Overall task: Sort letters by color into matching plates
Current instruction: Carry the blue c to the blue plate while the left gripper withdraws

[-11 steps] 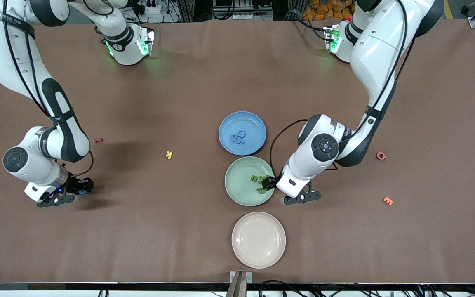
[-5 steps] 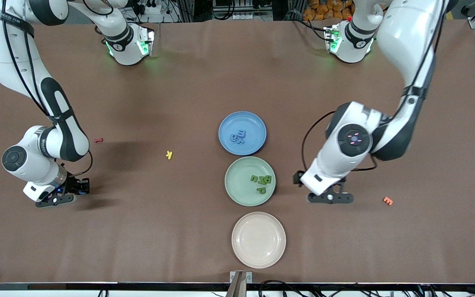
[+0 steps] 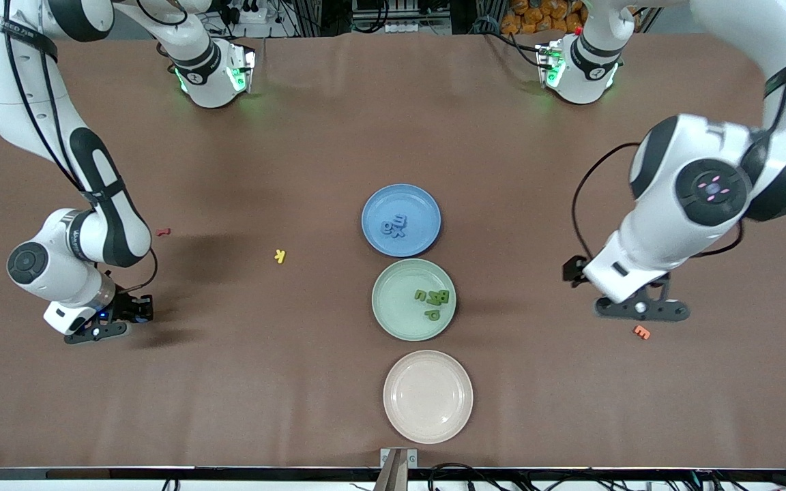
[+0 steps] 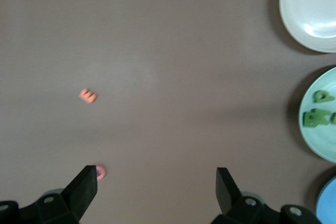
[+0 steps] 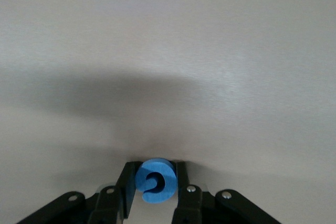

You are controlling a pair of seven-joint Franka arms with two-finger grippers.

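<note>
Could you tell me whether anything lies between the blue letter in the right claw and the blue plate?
Only the small yellow letter lies on the table roughly along that way. The right claw, shut on the chunky blue letter, could carry it above that to the round blue plate.

Open brown tablecloth (image 3: 284, 382) flanks the central plate column; tiny yellow letter (image 3: 280, 256) and orange letter (image 3: 641, 332) lie scattered.

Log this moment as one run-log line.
right tool: shut on blue letter | left tool: open, empty, over table near orange letter | green plate: four letters
</note>
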